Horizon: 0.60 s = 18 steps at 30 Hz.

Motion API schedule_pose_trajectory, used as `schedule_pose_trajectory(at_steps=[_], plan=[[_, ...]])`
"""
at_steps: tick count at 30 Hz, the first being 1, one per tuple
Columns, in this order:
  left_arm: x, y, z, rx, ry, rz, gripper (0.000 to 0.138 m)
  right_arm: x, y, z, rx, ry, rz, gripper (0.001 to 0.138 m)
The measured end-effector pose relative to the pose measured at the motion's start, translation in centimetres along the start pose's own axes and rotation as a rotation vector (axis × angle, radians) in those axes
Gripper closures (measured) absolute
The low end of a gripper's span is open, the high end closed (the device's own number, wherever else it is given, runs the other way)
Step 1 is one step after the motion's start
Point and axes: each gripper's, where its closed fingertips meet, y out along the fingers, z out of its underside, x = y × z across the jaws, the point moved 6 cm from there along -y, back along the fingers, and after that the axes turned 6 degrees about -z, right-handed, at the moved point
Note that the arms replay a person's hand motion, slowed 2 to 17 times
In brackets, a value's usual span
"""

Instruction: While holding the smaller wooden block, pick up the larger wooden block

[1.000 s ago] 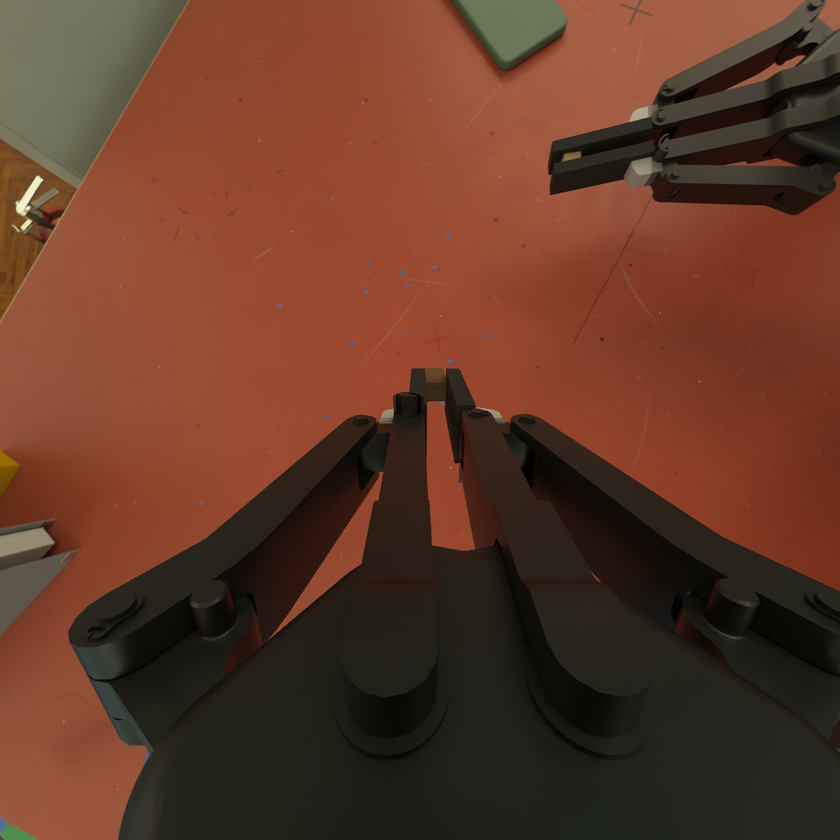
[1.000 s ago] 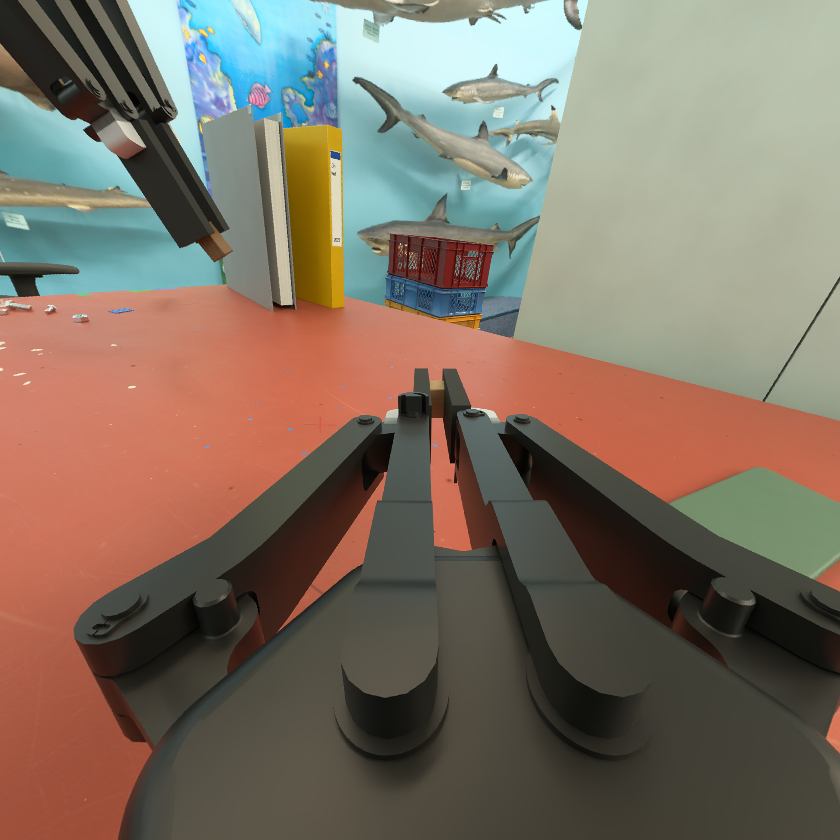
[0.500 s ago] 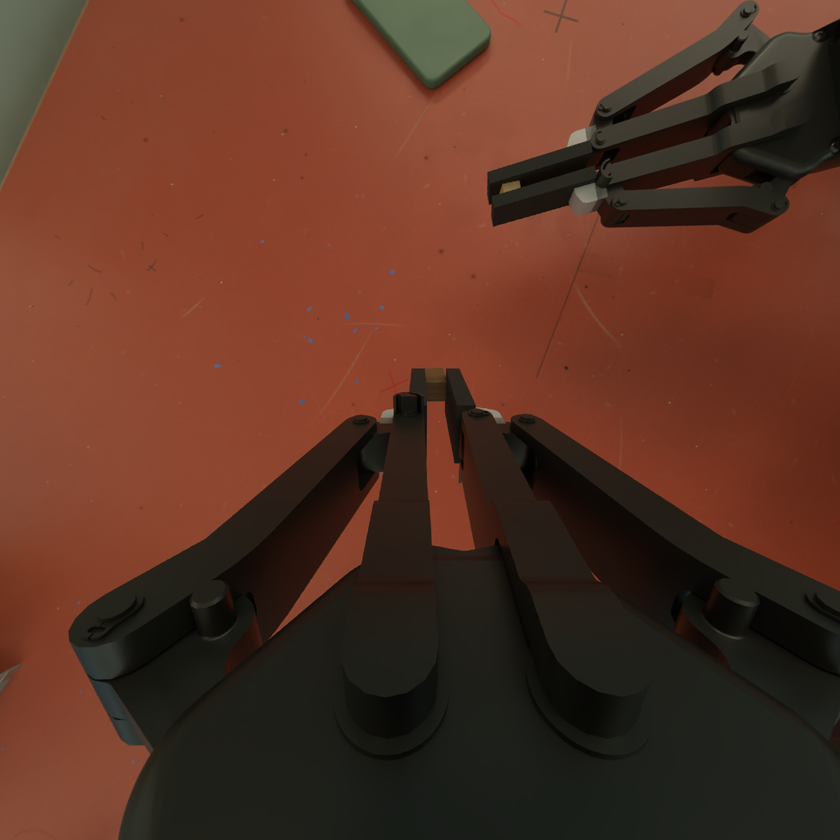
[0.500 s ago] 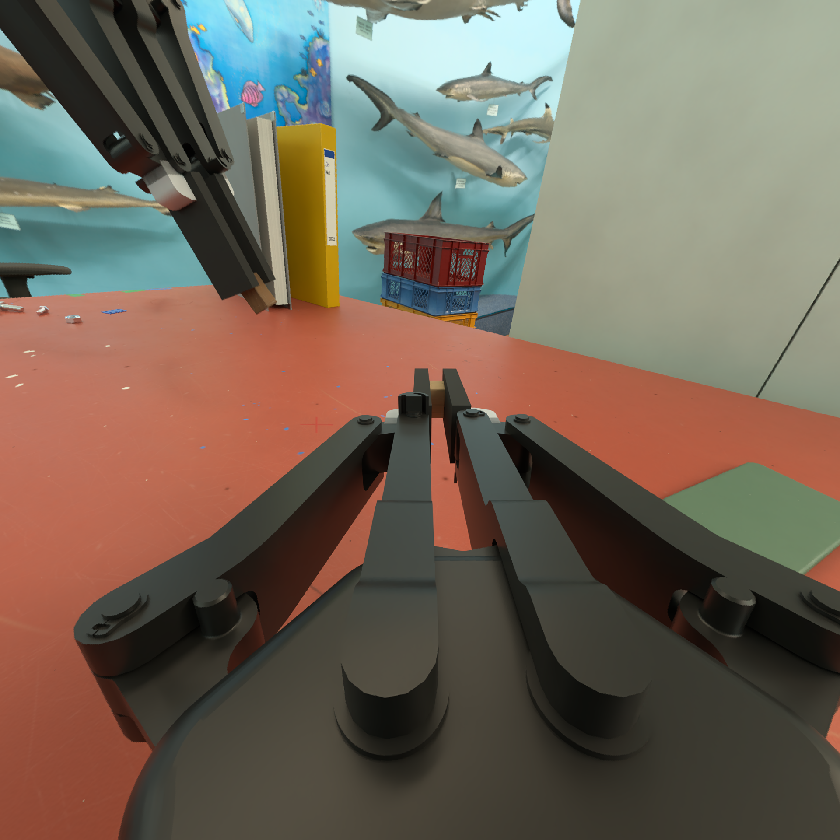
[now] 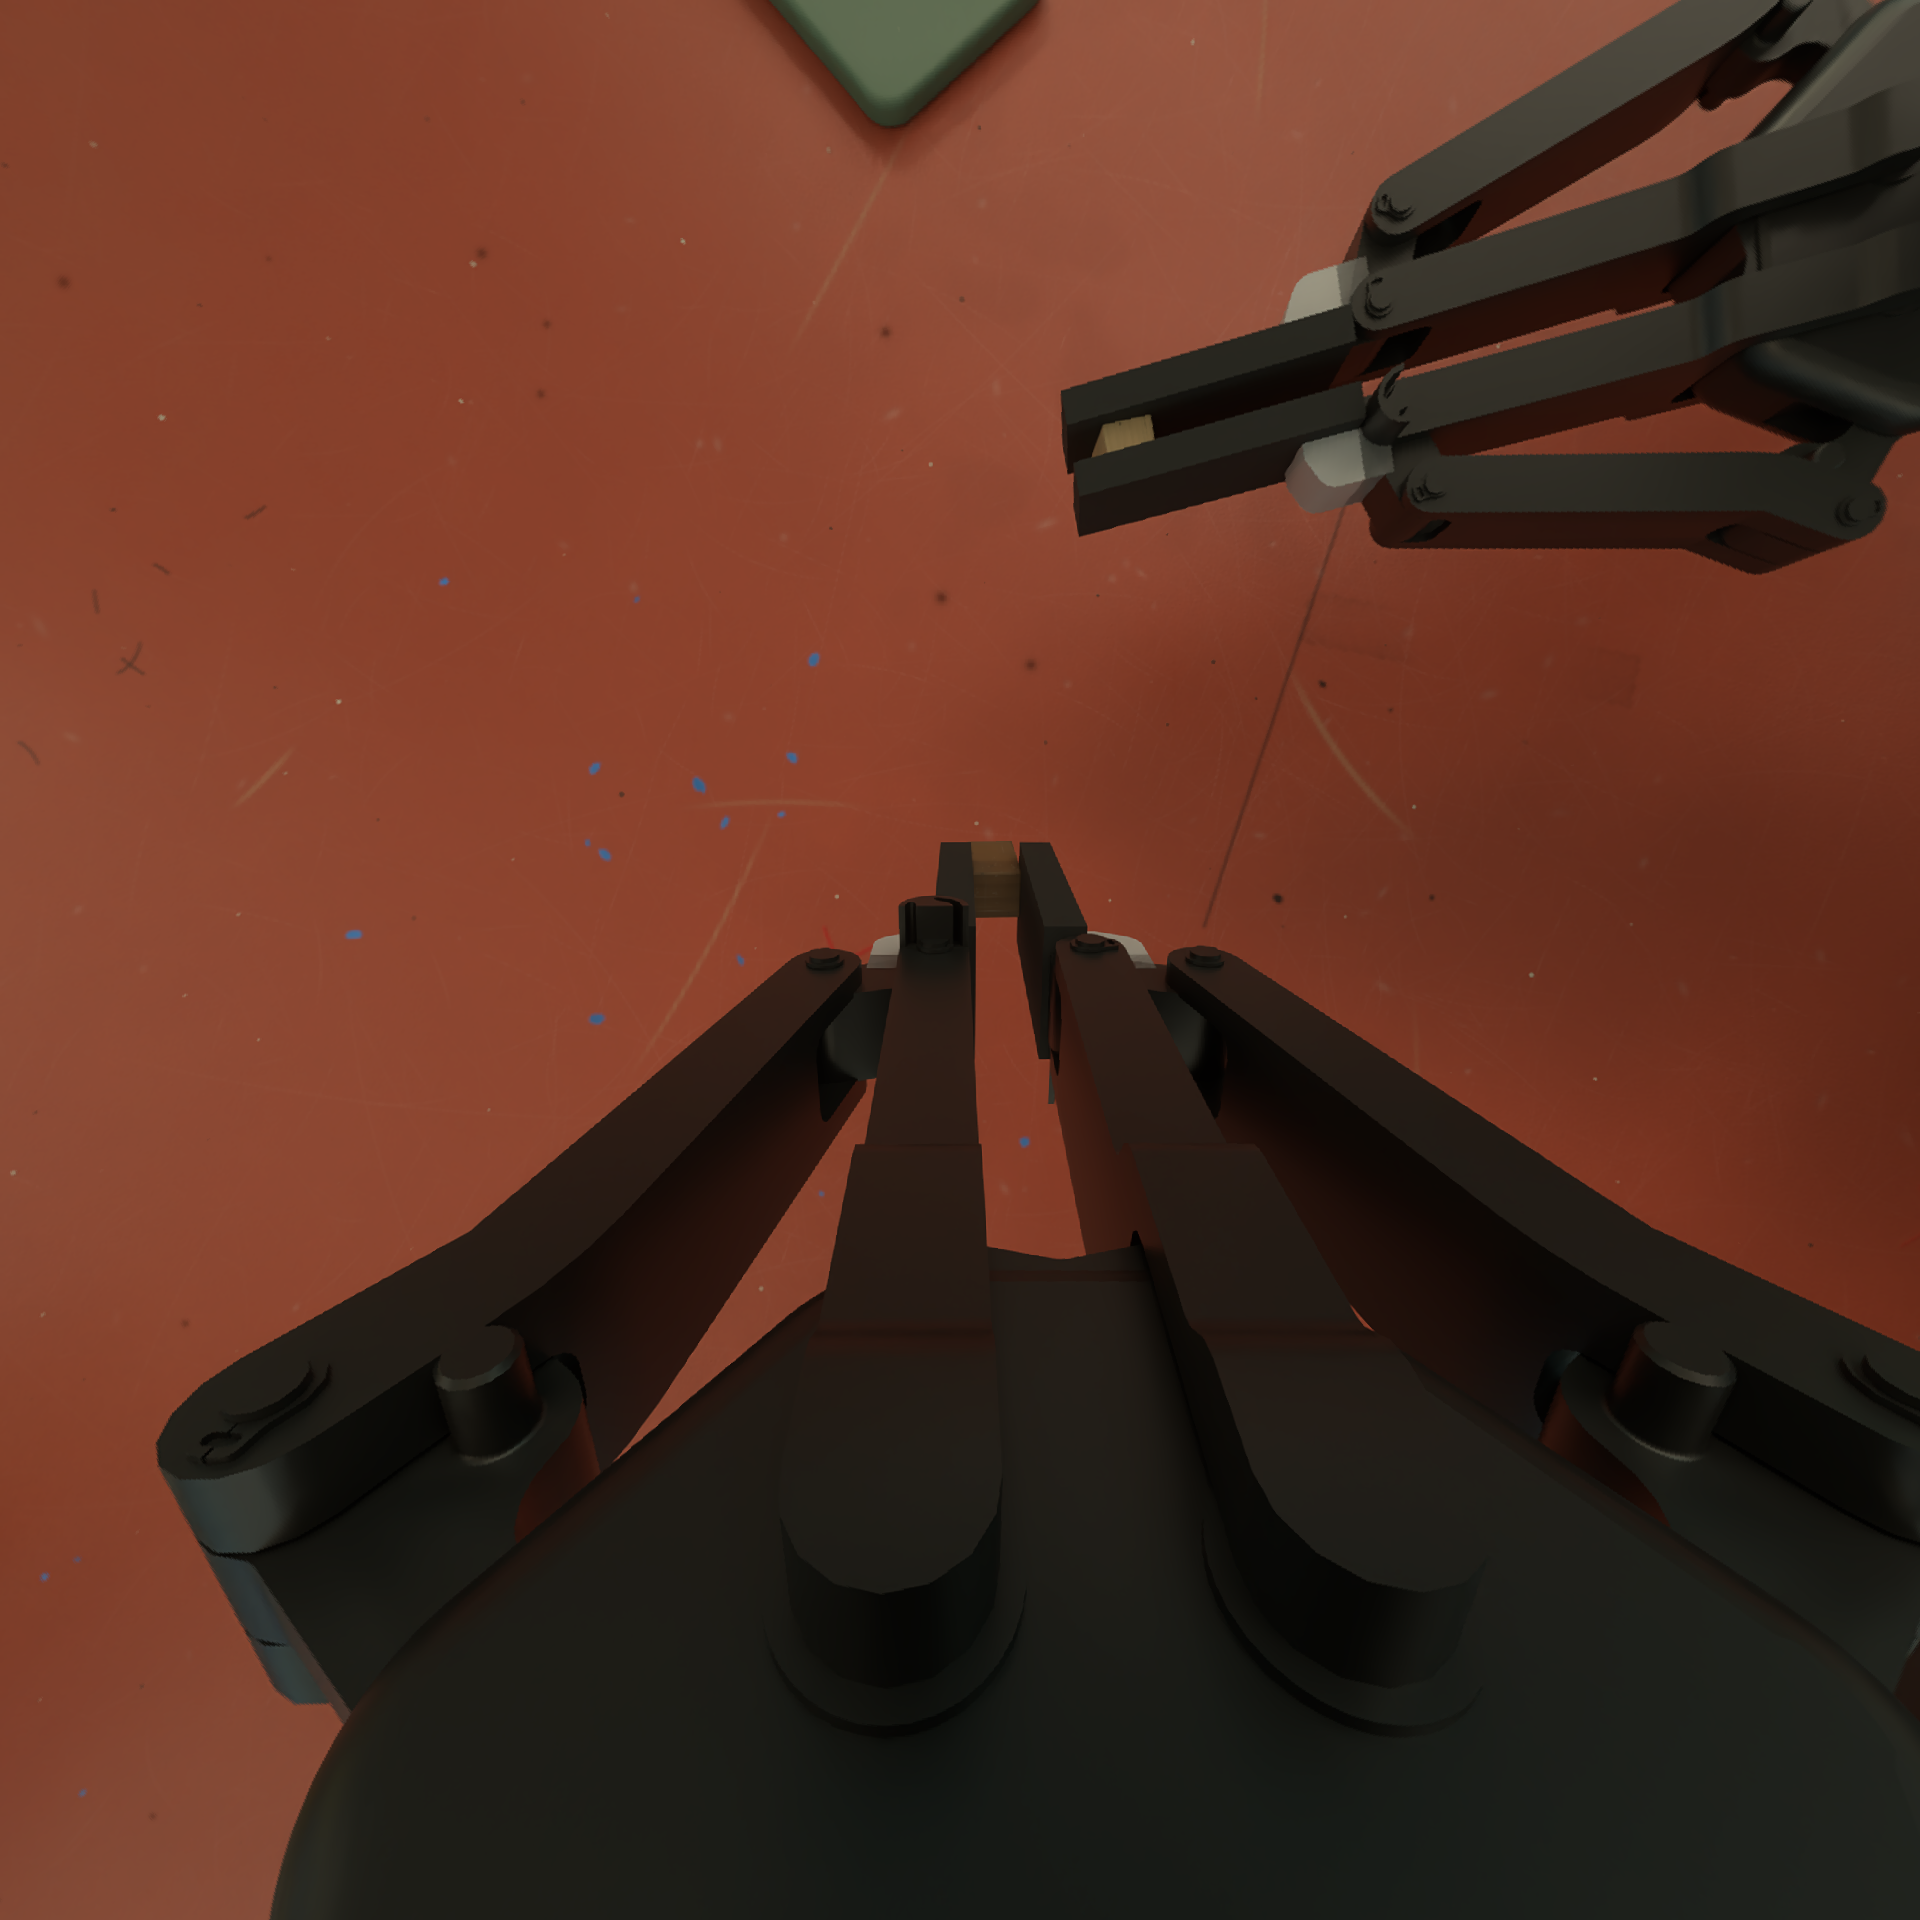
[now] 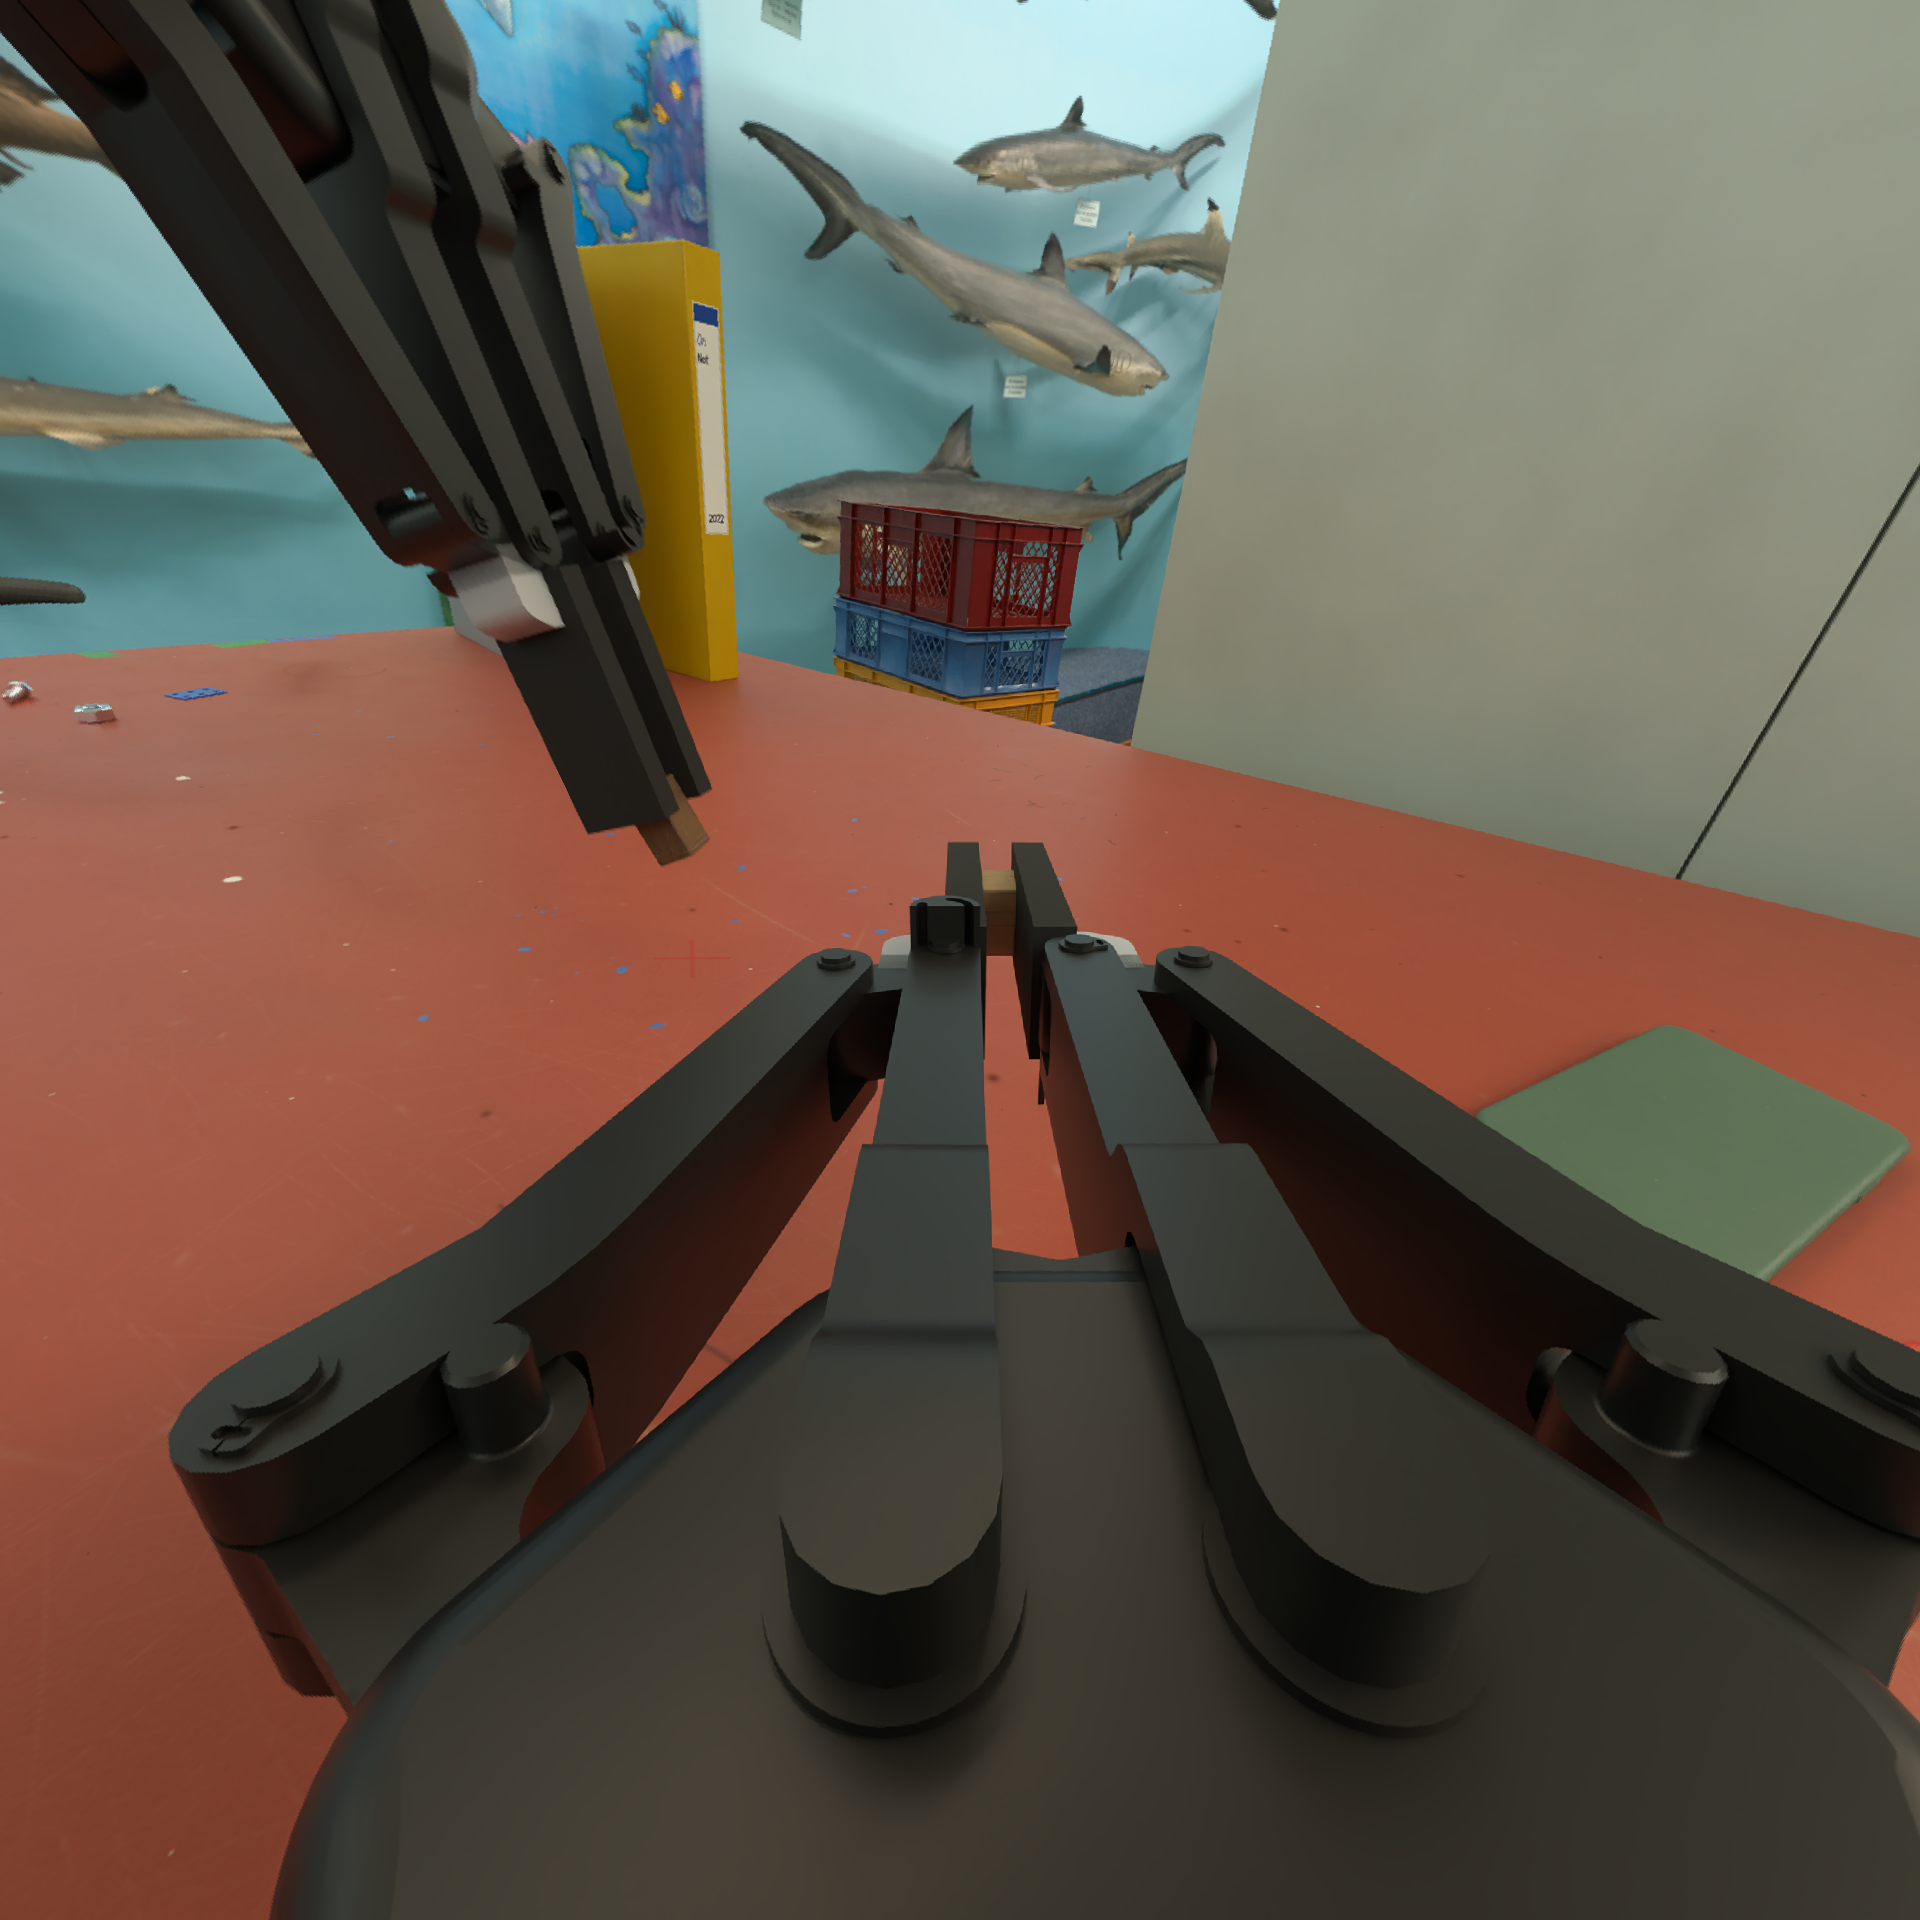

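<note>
Clamping a wooden block each: left gripper (image 5: 994, 854) on darker block (image 5: 993, 879), right gripper (image 6: 995, 856) on paler block (image 6: 998, 902), both above red tabletop (image 5: 416, 416); block sizes indistinguishable.

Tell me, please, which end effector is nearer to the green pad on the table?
Right. The right end effector hovers just beside the green pad, while the left end effector hangs farther away, beyond the right one.

Worktop (image 6: 312, 1091): red-brown, scuffed, flecked with blue and pale specks. Flat green pad (image 6: 1704, 1143) lies near one edge; yellow binder (image 6: 675, 457) stands upright at the far side. Small metal nuts (image 6: 94, 712) and a blue chip (image 6: 194, 693) lie at far left.
</note>
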Motion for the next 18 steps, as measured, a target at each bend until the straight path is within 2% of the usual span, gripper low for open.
schedule_pose_trajectory(at_steps=[18], plan=[[-0.3, 4.9, -1.9, 0.106, 0.062, 0.026, 0.126, -0.2, -0.1, 0.0, 0.011, -0.003, 0.022, 0.131]])
